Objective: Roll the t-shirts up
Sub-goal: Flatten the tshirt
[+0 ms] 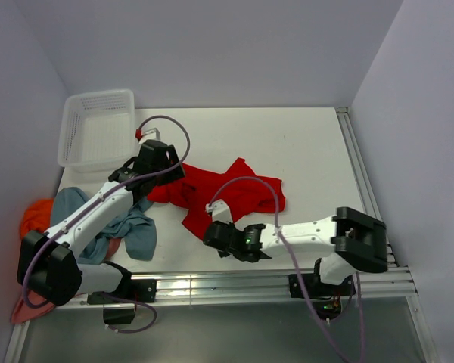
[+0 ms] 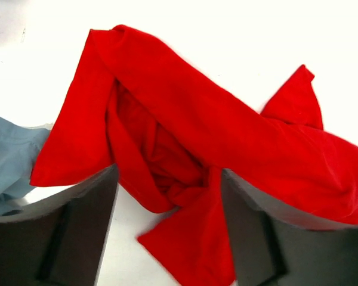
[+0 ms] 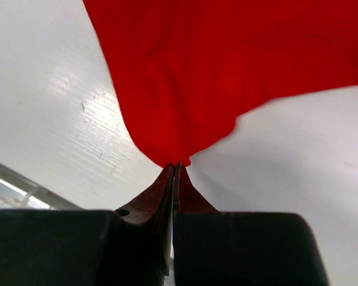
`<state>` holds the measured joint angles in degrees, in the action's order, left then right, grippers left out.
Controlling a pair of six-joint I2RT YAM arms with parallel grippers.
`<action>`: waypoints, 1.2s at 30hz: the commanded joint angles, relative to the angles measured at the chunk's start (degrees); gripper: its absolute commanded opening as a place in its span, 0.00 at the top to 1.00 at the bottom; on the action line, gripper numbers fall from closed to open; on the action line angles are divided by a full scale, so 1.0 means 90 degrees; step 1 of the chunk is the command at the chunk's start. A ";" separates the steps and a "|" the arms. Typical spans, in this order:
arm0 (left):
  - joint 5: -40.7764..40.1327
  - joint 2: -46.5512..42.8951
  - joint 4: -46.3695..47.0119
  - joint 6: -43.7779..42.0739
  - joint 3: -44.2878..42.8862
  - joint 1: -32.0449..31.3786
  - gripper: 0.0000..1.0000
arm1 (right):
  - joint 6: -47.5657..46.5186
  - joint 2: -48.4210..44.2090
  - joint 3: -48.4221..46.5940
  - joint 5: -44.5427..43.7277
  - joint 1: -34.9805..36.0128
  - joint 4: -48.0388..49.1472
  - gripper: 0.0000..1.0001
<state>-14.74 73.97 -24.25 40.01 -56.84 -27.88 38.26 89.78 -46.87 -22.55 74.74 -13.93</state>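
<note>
The right hand point(image 3: 174, 173) is pinched tight on a near corner of the red t-shirt point(image 1: 238, 193), which lies crumpled mid-surface. The left hand point(image 2: 169, 174) hangs wide-jawed over its left end. White surface point(image 1: 310, 144) runs open to the far and right edges. A grey-blue t-shirt point(image 1: 140, 227) and an orange t-shirt point(image 1: 34, 215) crowd the near left corner, and a white basket point(image 1: 66, 136) sits far left.

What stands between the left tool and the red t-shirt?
Nothing visible does. The open left tool hangs over the crumpled red t-shirt. The grey-blue t-shirt lies beside it, not underneath. The right tool is shut on the red t-shirt's edge.
</note>
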 commanded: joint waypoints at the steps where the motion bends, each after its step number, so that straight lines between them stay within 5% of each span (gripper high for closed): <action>1: 0.0037 -0.0211 0.0175 -0.0041 0.0094 0.0021 0.23 | 0.0319 -0.1328 0.0198 -0.1048 -0.0042 -0.0492 1.00; 14: 0.0163 0.0042 0.0389 -0.0119 0.0153 -0.0037 0.20 | -0.0364 -0.4934 0.0629 -0.0679 -0.1956 -0.1772 1.00; 20: 0.0213 0.0130 0.0527 -0.0110 0.0114 -0.0183 0.20 | -0.0833 -0.4683 0.0569 0.0491 -0.2318 -0.1656 1.00; 25: 0.0066 0.0179 0.0410 -0.0129 0.0036 -0.0271 0.20 | -0.0687 -0.4331 0.1223 0.1967 -0.2182 -0.0445 1.00; 36: 0.0007 0.0169 0.0321 -0.0119 -0.0110 -0.0359 0.20 | -0.0755 -0.3745 -0.0289 0.1559 -0.0903 -0.1068 1.00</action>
<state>-13.58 75.85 -21.87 39.66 -55.31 -30.48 32.29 55.46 -43.88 -7.05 63.55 -23.18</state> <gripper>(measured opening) 0.799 0.008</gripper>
